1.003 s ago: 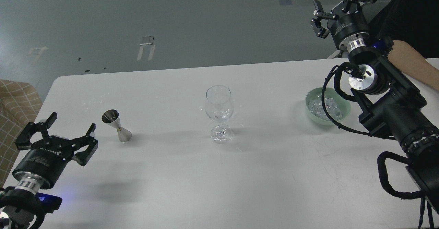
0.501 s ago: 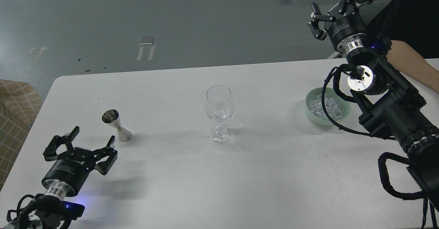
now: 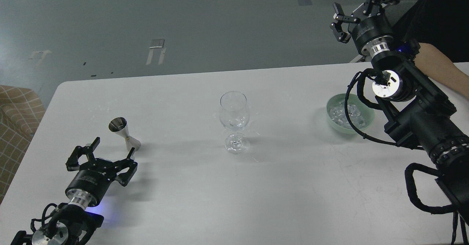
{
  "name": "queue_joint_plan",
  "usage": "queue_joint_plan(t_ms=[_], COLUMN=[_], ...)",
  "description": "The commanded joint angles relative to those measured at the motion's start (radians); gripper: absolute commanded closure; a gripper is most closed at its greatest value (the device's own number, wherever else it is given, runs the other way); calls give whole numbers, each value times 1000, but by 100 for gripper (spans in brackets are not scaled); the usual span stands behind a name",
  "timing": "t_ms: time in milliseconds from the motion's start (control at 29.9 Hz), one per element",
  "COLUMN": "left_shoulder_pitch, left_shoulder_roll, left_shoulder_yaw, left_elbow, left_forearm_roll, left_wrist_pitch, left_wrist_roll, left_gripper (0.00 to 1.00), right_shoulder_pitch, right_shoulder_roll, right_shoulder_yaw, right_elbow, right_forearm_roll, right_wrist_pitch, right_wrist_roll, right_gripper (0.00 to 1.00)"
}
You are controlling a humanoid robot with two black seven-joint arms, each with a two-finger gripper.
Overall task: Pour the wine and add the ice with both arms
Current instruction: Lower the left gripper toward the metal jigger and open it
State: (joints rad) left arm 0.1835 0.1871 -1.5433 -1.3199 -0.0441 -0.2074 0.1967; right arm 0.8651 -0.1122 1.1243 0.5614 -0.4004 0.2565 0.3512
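A clear stemmed glass (image 3: 234, 120) stands upright and empty at the middle of the white table (image 3: 234, 201). A steel jigger (image 3: 124, 133) stands at the left. Ice cubes (image 3: 342, 113) lie in a pale green bowl (image 3: 368, 122) at the right. My left gripper (image 3: 104, 151) is open and empty, low over the table just in front of the jigger, its right fingertip close to the jigger's base. My right gripper (image 3: 361, 4) is open and empty, raised high beyond the table's far edge, above and behind the bowl.
A bare human forearm (image 3: 441, 67) rests on the table's far right corner, behind my right arm. A checked cushion (image 3: 16, 116) lies off the table's left edge. Grey floor lies beyond the far edge.
My left gripper has moved down and to the right, from the table's left edge to just in front of the jigger, staying open. My right gripper has barely shifted.
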Motion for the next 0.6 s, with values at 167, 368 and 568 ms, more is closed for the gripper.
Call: queue_joint_plan(t_ms=[167, 368, 568], left_shoulder_pitch=[-49, -98, -130], left_shoulder_roll=[-11, -12, -12], left_shoulder_yaw=[0, 32, 43], left_elbow=[39, 74, 119], left_forearm_roll=[4, 6, 13], left_wrist_pitch=[-32, -27, -32], left_wrist_roll=[10, 4, 3], left_gripper=[1, 1, 1], right_shoulder_pitch=[-1, -1, 0], right_shoulder_roll=[0, 0, 0], right_shoulder_yaw=[-1, -1, 0], right_elbow=[0, 0, 0], right_forearm_roll=[0, 0, 0], right_wrist_pitch=[0, 0, 0], right_wrist_roll=[0, 0, 0], right_gripper=[0, 0, 0])
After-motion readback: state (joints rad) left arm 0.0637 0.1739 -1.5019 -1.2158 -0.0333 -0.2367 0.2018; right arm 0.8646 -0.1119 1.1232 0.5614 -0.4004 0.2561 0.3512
